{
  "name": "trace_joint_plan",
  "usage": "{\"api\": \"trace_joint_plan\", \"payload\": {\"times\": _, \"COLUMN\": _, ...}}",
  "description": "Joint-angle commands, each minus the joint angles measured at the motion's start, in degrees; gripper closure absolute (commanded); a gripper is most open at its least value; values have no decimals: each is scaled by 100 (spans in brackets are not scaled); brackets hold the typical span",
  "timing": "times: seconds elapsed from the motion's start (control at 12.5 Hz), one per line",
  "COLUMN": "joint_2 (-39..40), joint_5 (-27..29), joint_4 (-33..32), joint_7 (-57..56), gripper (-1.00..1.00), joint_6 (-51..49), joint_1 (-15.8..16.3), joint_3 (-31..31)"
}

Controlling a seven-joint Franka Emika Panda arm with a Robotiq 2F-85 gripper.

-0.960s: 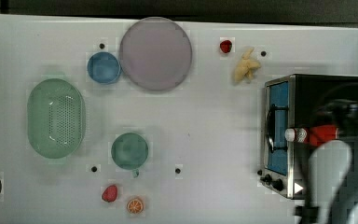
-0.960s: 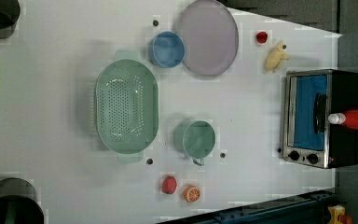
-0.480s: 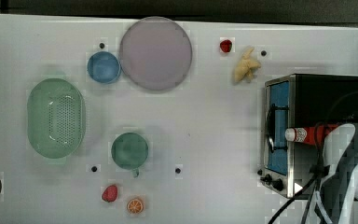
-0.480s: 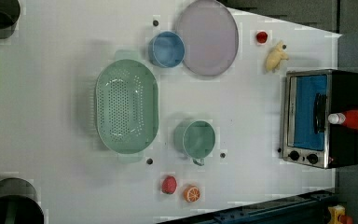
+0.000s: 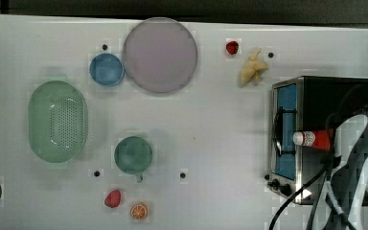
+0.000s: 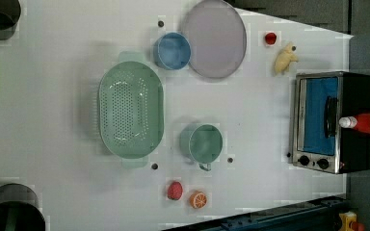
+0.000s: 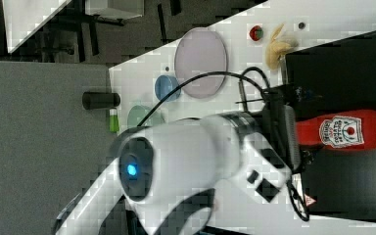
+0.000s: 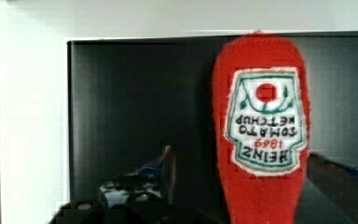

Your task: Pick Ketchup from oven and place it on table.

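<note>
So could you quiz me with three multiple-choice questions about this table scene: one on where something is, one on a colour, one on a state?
1. Where does the ketchup lie?
A. on top of the oven
B. in the colander
C. on the plate

2. What colour is the small bowl beside the plate?
A. yellow
B. blue
C. black

3. How is the oven door?
A. missing
B. wide open
C. shut

Answers: 1 A, the bottle rests on the black top; 2 B, it is plainly blue; 3 C, the glass door sits flush in its frame.
</note>
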Motion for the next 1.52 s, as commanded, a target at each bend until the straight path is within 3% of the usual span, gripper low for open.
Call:
{"api": "trace_joint_plan", "payload": {"times": 0.08, "joint_2": 418, "joint_5": 318, "joint_4": -22, "joint_7": -418, "gripper": -100, "joint_6": -53, "joint_1": -210, "joint_3": -4}}
{"api": "trace_joint_plan", "payload": {"times": 0.32, "joint_2": 502, "joint_5": 391, "joint_4": -20, "joint_7": -418, "gripper": -100, "joint_6": -1, "joint_1": -248, "joint_3": -4}}
{"api": "trace_joint_plan", "payload": {"times": 0.4, "joint_2": 514, "joint_5": 392, "joint_4": -30, "joint_7": -418, "gripper": -74, "joint_6": -10, "joint_1": -249, "joint_3": 2}}
{"api": "trace_joint_plan", "payload": {"times": 0.48, "joint_2": 532, "joint_5": 391, "joint_4": -4, "joint_7": -418, "gripper": -26, "joint_6": -3, "joint_1": -248, "joint_3": 3}}
{"api": "trace_joint_plan", "payload": {"times": 0.72, "joint_2": 256, "joint_5": 385, "joint_4": 350, "joint_7": -418, "gripper": -26, "joint_6": -279, "joint_1": -99, "joint_3": 15}}
{"api": "trace_joint_plan", "payload": {"times": 1.04, "joint_2": -638, "joint_5": 290, "joint_4": 1139, "joint_7": -415, "gripper": -26, "joint_6": -2544, "joint_1": 447, "joint_3": 181}}
{"api": "trace_joint_plan", "payload": {"times": 1.2, "joint_2": -864, "joint_5": 212, "joint_4": 1100, "joint_7": -382, "gripper": -26, "joint_6": -2693, "joint_1": 793, "joint_3": 688}}
{"api": "trace_joint_plan", "payload": {"times": 1.52, "joint_2": -762, "joint_5": 142, "joint_4": 906, "joint_7": -358, "gripper": -26, "joint_6": -2575, "joint_1": 1188, "joint_3": 1792}}
